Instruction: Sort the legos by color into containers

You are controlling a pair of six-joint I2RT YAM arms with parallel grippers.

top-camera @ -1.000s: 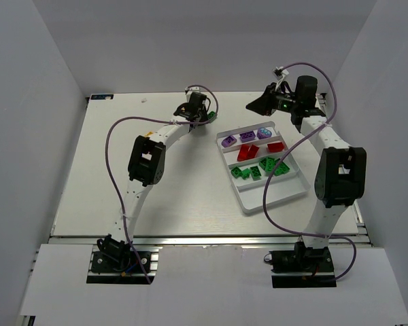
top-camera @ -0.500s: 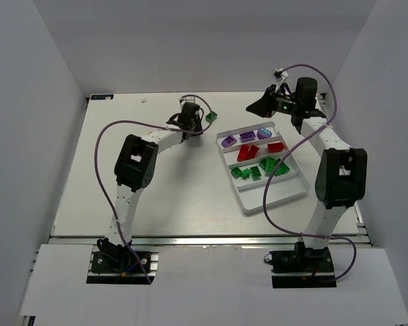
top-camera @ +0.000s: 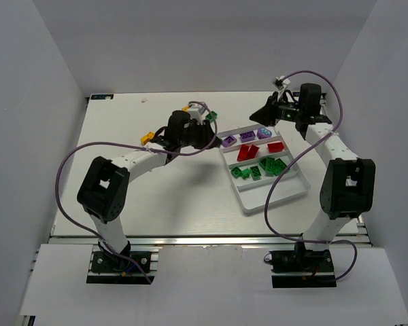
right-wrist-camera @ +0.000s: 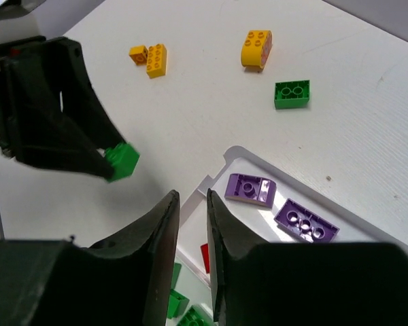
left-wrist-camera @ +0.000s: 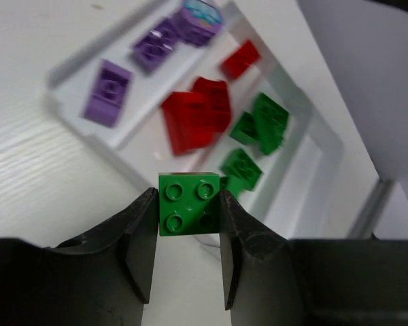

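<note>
Transfer step of the colour sort. The left tool (left-wrist-camera: 188, 204) is clamped on a green two-by-two brick (left-wrist-camera: 188, 213), pinching its flat sides so that the four round studs face the wrist camera. The brick hangs in the air just beside the white tray (top-camera: 280, 192), off its left edge in the overhead view and not yet over any compartment. The right tool (right-wrist-camera: 192, 200) hovers near the tray's far end, its jaws a narrow slit apart and holding nothing. The tray's far compartment holds purple bricks (top-camera: 247, 137), the next red bricks (top-camera: 245, 153), the third green bricks (top-camera: 258, 168), and the nearest lies bare. Judged next move: carry the held brick across the dividers to the green lane, lower it, then part the jaws. The thin dividers and low walls leave little margin against a spill into the red lane. On the desk (top-camera: 183, 197) lie a loose green brick (right-wrist-camera: 292, 94) and yellow-orange bricks (right-wrist-camera: 149, 60), unsorted. The bricks are hard, glossy moulded plastic with crisp edges, and some purple ones are sloped or rounded. The desk shows a faint matt wood grain
</note>
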